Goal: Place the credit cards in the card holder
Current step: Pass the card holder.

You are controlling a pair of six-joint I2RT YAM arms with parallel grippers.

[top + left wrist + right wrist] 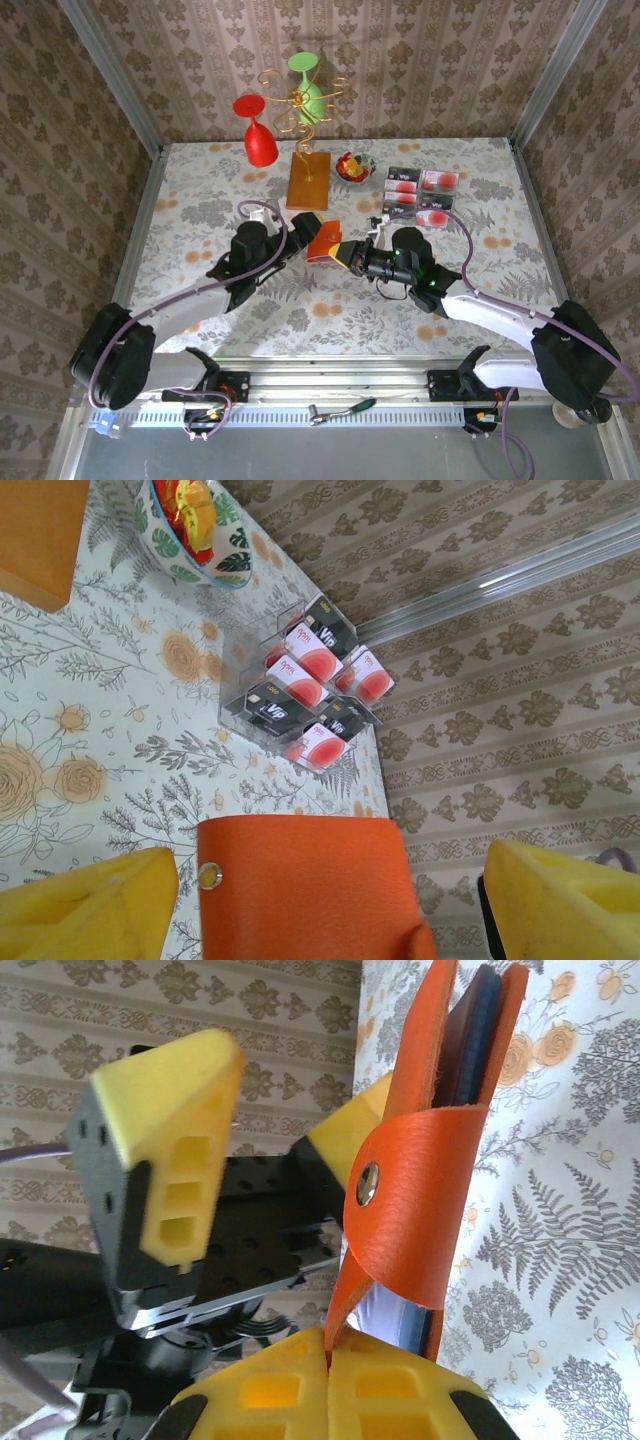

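My right pincer (328, 1365) is clamped tight on the lower edge of the card holder (415, 1210), keeping it at mid-counter (200, 190), strap snapped across and a dark inner panel showing in the gap. My left pincer (308, 235) stands wide, one yellow pad (90, 905) on each side of the holder; contact I cannot tell. The credit cards (310, 695), several, sit in a clear rack well apart at the far right, beside the small bowl (354, 166).
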